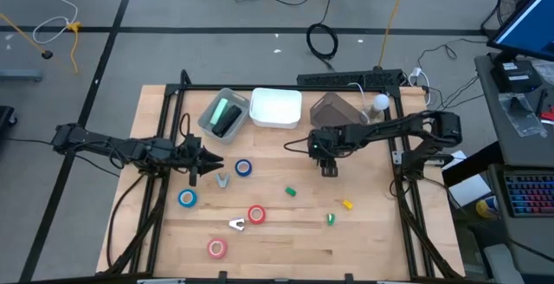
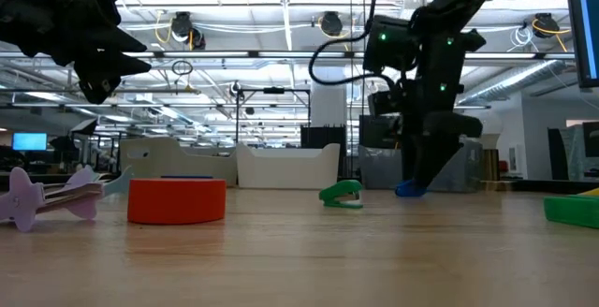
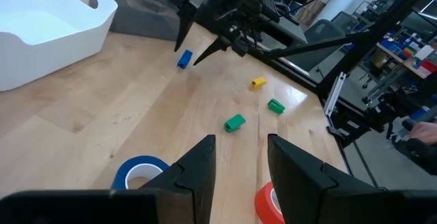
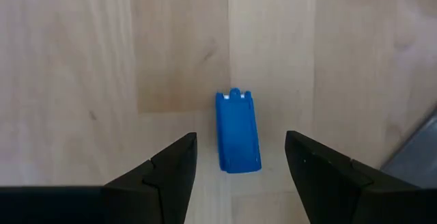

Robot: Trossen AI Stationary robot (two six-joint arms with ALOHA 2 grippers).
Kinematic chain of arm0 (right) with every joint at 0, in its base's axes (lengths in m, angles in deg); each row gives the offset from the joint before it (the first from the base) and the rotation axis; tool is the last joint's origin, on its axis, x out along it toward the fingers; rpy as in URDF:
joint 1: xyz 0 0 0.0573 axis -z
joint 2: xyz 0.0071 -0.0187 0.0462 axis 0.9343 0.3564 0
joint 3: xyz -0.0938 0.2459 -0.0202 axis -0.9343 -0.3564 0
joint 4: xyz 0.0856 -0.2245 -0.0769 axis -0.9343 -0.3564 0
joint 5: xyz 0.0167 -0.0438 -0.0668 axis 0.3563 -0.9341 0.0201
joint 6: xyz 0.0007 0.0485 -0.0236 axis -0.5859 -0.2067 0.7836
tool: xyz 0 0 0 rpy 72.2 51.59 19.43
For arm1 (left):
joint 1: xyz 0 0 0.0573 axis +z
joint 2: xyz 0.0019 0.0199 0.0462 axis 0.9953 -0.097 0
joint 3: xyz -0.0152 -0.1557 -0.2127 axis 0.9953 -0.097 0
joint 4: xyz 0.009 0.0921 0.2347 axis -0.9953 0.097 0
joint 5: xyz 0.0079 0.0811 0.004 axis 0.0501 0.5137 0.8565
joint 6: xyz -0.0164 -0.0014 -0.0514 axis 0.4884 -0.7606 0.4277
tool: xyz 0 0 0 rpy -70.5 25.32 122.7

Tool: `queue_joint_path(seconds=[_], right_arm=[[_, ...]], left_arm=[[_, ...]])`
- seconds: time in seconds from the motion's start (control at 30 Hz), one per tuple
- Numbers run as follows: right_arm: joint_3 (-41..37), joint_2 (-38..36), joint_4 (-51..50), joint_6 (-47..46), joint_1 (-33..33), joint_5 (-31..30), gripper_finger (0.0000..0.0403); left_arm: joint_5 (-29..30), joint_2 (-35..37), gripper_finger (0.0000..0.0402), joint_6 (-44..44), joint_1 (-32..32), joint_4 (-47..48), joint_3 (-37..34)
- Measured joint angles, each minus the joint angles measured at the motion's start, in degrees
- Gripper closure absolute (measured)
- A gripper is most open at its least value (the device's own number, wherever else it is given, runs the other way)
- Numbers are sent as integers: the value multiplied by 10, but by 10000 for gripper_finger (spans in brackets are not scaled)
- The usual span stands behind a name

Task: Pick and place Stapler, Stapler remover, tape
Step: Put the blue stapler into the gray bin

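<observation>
A small blue stapler (image 4: pixel 237 132) lies flat on the wooden table. My right gripper (image 4: pixel 240 138) hangs open over it, pointing steeply down, one finger on each side and a gap on both. My left gripper (image 3: pixel 239 157) stands open and empty at the table's left (image 1: pixel 206 158). Two blue tape rolls (image 1: pixel 243 168) (image 1: pixel 187 198) and two red ones (image 1: pixel 256 215) (image 1: pixel 216 248) lie flat. So do two stapler removers (image 1: pixel 223 180) (image 1: pixel 236 224), two green staplers (image 1: pixel 291 192) (image 1: pixel 330 219) and a yellow one (image 1: pixel 347 204).
A grey bin (image 1: pixel 208 121) holding a green and a black thing and a white bin (image 1: pixel 275 108) stand at the far edge, with a see-through dark grey bin to their right. A black frame (image 1: pixel 400 158) borders the table.
</observation>
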Motion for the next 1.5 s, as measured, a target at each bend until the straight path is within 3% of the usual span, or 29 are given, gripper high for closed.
queue_joint_path(seconds=[0.37, 1.07, 1.33, 1.5], right_arm=[[0, 16, -1, 18, 3, 0, 198], [16, 17, -16, 29, 3, -1, 344], [69, 17, -44, 14, 3, 3, 334], [136, 17, -37, -9, 3, 73, 340]], left_arm=[[0, 0, 268, 0, 0, 4, 0], [2, 0, 268, 42, 0, -5, 0], [2, 0, 268, 45, 0, -35, 0], [4, 0, 268, 44, 0, -80, 0]])
